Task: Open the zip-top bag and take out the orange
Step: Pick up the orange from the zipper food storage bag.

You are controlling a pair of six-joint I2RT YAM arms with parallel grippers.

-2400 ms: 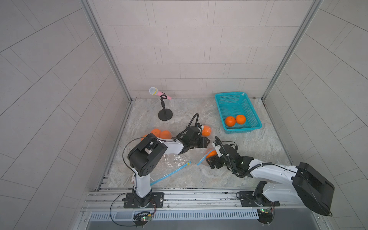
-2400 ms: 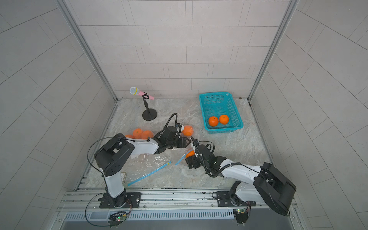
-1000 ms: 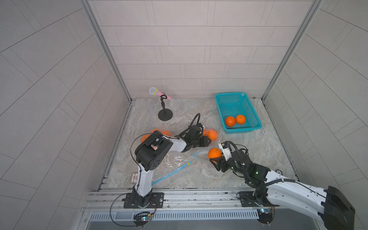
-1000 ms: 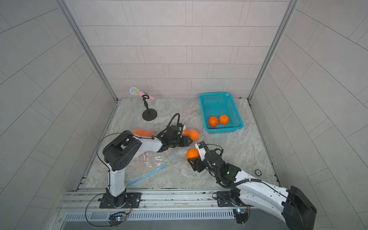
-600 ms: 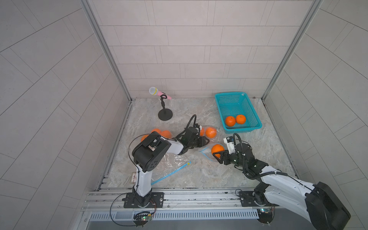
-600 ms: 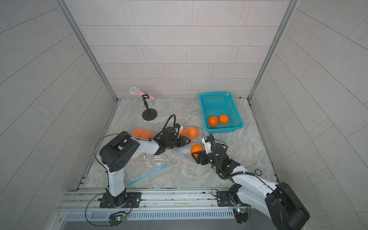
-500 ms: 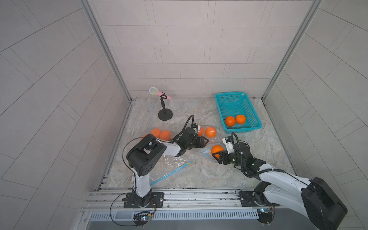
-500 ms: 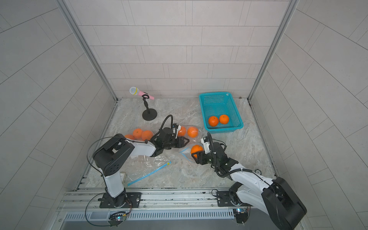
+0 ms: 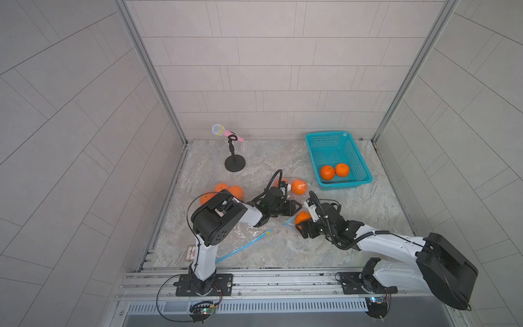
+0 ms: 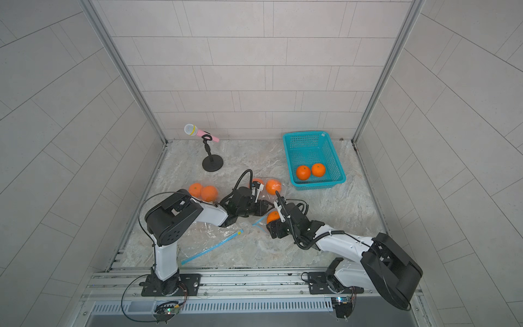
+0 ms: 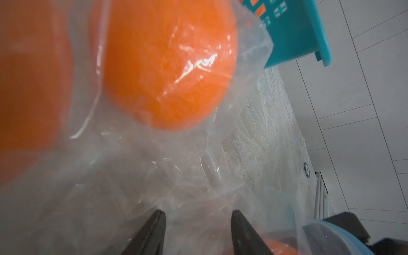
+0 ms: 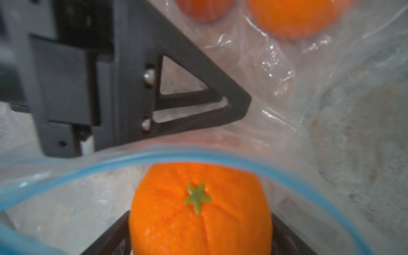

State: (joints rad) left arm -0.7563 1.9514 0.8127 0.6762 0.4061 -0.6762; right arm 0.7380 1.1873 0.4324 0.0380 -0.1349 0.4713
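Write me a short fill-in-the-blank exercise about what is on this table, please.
The teal basket holds ____ oranges.
The pink microphone sits on a ____ stand.
In the right wrist view, the nearest orange has a ____ star-shaped stem.
The zip-top bag has a ____ zip strip.
Missing words: two, black, green, blue.
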